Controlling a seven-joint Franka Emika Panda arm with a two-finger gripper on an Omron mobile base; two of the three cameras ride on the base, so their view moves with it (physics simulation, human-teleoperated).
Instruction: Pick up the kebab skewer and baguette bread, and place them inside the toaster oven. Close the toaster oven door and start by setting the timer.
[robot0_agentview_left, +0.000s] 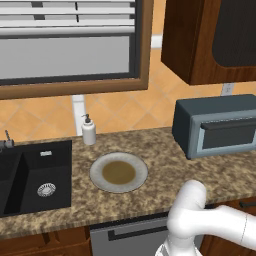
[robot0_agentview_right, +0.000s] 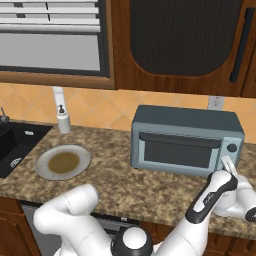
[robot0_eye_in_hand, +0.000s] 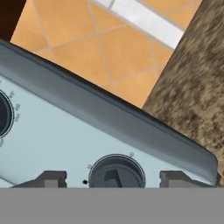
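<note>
No word, brand or number can be read anywhere. The toaster oven (robot0_eye_in_hand: 78, 140) carries only small grey tick marks around its knob (robot0_eye_in_hand: 116, 173), from about 10 to 1 o'clock, and around a second dial (robot0_eye_in_hand: 3, 114) at 9 o'clock, too blurred to read.

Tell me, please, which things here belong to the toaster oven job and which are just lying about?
Job: toaster oven, its door, the timer knob, the claw.
Lying about: plate, soap bottle, sink.
</note>
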